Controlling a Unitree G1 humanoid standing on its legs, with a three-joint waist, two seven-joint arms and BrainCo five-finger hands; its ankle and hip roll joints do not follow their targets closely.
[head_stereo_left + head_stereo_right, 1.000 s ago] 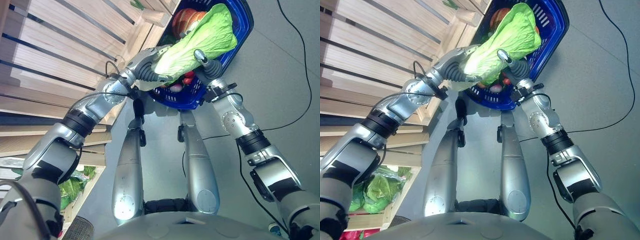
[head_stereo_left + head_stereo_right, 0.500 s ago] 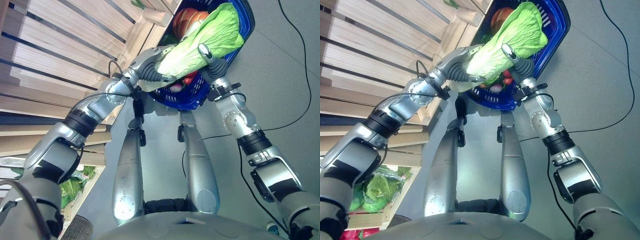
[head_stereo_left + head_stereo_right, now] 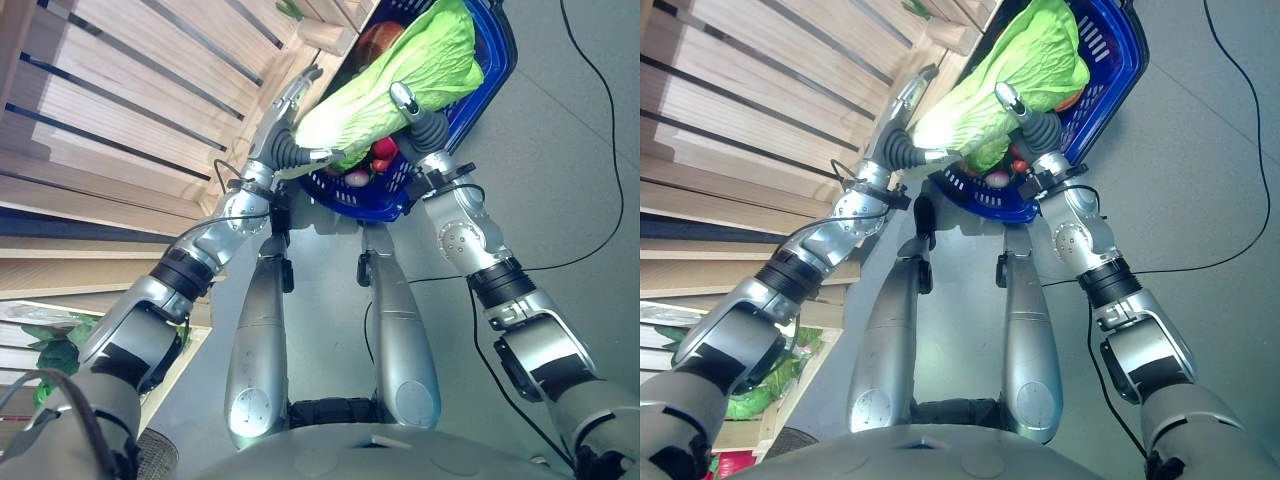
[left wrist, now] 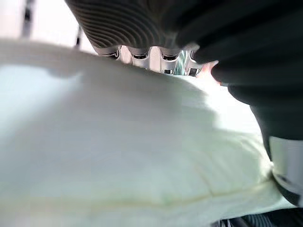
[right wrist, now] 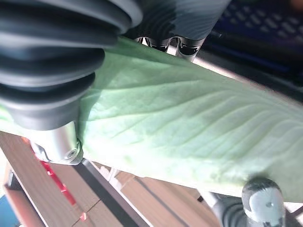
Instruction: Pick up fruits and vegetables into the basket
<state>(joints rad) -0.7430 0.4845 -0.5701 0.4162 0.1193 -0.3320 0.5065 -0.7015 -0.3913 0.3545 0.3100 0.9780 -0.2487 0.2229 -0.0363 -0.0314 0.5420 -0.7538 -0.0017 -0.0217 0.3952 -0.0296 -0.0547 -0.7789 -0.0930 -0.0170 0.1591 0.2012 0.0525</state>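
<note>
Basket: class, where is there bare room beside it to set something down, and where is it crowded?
Bare grey floor lies on the basket's right. The basket itself is crowded: the cabbage hangs over the produce in it. A wooden rack closes off the left.

The left robot hand [image 3: 292, 104] and the right robot hand [image 3: 403, 99] have silver fingers. Just behind each robot hand sits a dark ribbed cover [image 5: 52, 56], its ridges rounded like a bellows. At the end of that cover is a short silver cylinder [image 5: 59, 144] with a small screw in its face. Further back from the right robot hand, the silver-grey forearm [image 3: 462, 232] carries a round joint cap ringed with small screws. Then comes a black ribbed band [image 3: 497, 282], and past it black panels set into the glossy shells.
</note>
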